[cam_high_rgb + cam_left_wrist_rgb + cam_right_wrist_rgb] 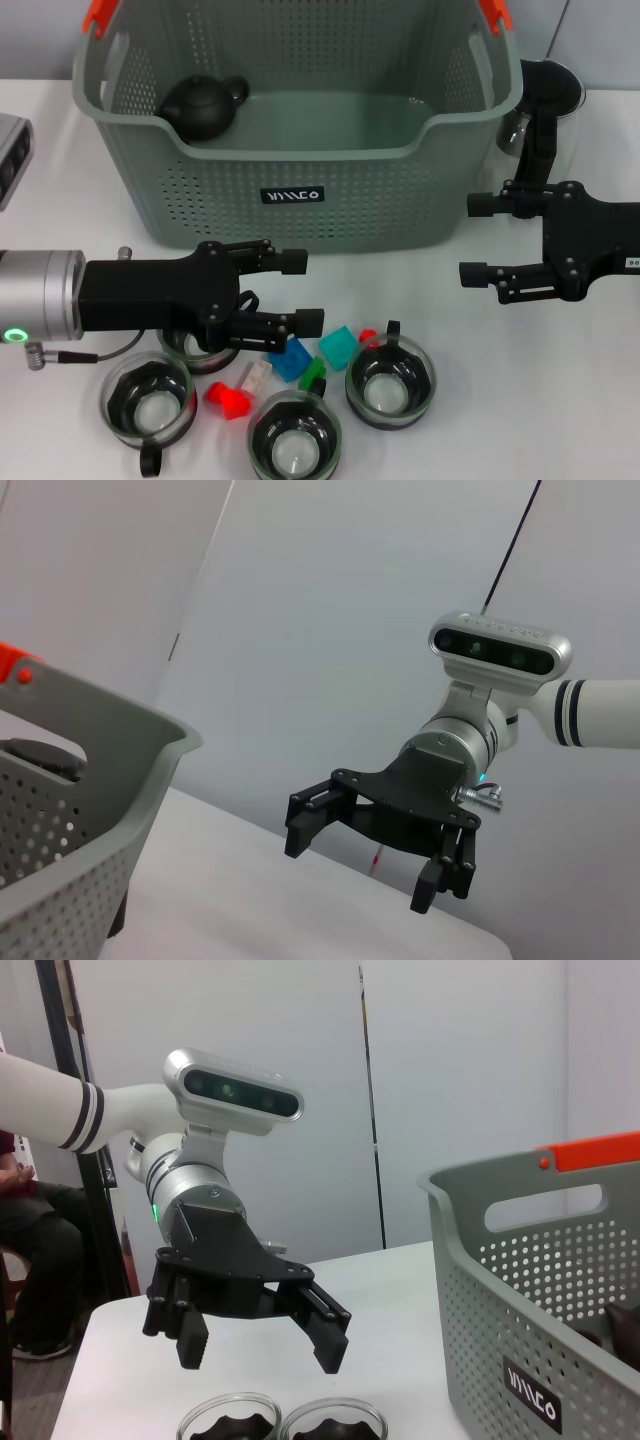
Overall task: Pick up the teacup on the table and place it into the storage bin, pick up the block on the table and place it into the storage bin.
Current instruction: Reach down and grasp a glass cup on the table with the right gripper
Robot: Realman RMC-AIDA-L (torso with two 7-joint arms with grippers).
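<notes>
1. At the lower left of the head view your left gripper (297,292) hovers over the cluster of cups and blocks, its black fingers spread apart with nothing between them. It is held nearly level, pointing sideways rather than down into the cluster.

2. Under and beside it sit four clear glass teacups with black bases and handles: one half hidden beneath the gripper (190,345), one at the lower left (148,398), one at the bottom centre (294,435) and one at the right of the group (390,378). None is in the bin yet.

3. Small plastic blocks lie packed between the cups: a red block (227,398), a blue block (291,358), a teal block (338,346), a green one (314,374). They touch or nearly touch each other and the cup rims, so you have little finger room; the cups on the outer edge look easier to approach.

4. The large grey-green perforated storage bin (300,190) fills the upper centre, its open top wide. A dark round teapot (203,105) rests in its upper-left corner; the rest of the floor is free for a drop. You must clear the near wall.

5. At the right, your right gripper (480,238) hangs just beside the bin's right wall, fingers spread and holding nothing, over bare white table (560,400).
</notes>
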